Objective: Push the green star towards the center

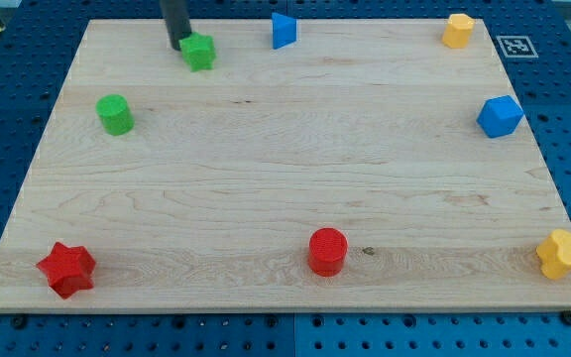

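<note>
Green star is sitting flat on the wooden board near the view's top edge, left of the middle, well away from the board's center. It's looking small, bright green, chunky, with its star points hard to make out from here. My tip is touching its upper-left side, and the dark rod above it is partly covered by that edge of the star

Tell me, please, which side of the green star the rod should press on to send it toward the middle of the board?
Press its upper-left side. The green star sits near the board's top edge, left of centre, and my tip is already there at its upper left.
</note>
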You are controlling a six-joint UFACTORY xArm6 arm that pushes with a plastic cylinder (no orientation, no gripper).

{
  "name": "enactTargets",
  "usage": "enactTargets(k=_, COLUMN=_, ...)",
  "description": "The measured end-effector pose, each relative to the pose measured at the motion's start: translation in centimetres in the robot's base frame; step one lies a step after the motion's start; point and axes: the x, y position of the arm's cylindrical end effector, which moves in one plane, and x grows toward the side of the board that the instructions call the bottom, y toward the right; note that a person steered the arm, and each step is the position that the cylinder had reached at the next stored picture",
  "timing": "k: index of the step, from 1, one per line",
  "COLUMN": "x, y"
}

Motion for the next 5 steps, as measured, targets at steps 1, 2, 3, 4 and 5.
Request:
enactTargets(k=1, x=2.2, y=3.5)
enactTargets(k=2, x=4.7, y=6.6)
enactTargets(k=3, x=7.7, y=9.4)
enactTargets(k=4, x=10.9, y=11.5)
enactTargets(k=5, x=13.7, y=13.3)
